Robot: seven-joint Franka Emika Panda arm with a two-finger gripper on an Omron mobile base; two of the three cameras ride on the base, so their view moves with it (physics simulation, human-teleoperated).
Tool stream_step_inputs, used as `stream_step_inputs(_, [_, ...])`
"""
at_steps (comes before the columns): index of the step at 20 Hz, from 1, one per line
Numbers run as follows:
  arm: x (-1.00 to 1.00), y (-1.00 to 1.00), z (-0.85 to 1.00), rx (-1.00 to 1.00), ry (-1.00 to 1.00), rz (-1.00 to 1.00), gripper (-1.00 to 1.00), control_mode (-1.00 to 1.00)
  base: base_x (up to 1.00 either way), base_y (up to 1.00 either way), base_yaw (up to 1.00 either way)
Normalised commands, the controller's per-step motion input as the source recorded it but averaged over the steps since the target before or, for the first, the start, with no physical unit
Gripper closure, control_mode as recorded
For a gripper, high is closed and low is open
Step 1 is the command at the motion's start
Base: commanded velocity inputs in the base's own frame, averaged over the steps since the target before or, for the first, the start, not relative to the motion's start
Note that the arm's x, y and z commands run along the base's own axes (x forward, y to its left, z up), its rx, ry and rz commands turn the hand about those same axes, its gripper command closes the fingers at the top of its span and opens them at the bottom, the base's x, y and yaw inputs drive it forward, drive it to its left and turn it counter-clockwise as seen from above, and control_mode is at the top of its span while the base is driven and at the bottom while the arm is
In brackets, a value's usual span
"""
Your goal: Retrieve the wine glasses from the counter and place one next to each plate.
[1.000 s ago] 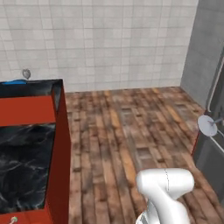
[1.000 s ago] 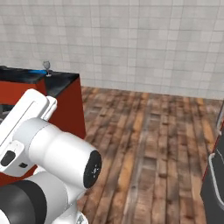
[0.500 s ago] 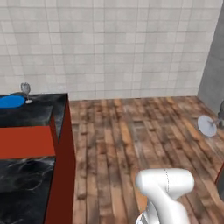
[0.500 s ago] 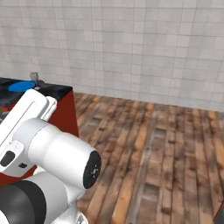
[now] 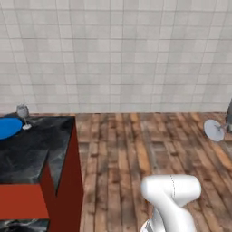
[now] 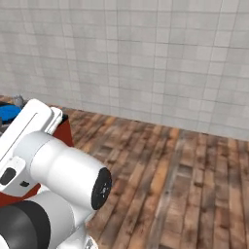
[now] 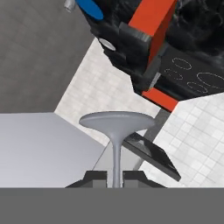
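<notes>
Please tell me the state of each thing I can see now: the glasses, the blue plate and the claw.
Held wine glass: gripped by its stem, foot pointing away from the hand camera.
Claw: shut on that stem.
Other wine glass: upright on the counter, just beside the blue plate.
Blue plate: flat on the counter, nothing on it.

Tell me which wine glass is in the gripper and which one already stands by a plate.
The gripper is shut on the stem of one wine glass, seen in the hand view. The other glass stands on the black counter beside the blue plate.
</notes>
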Motion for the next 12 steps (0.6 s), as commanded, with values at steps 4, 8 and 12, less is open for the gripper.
stream_step_inputs(4, [0.0,0.0,0.0,0.0,0.0,0.0,1.0,1.0,1.0,-0.34,0.23])
stream_step_inputs(8, [0.0,0.0,0.0,0.0,0.0,0.0,1.0,1.0,1.0,-0.41,0.24])
stream_step_inputs(12, [0.0,0.0,0.0,0.0,0.0,0.0,1.0,1.0,1.0,-0.5,0.29])
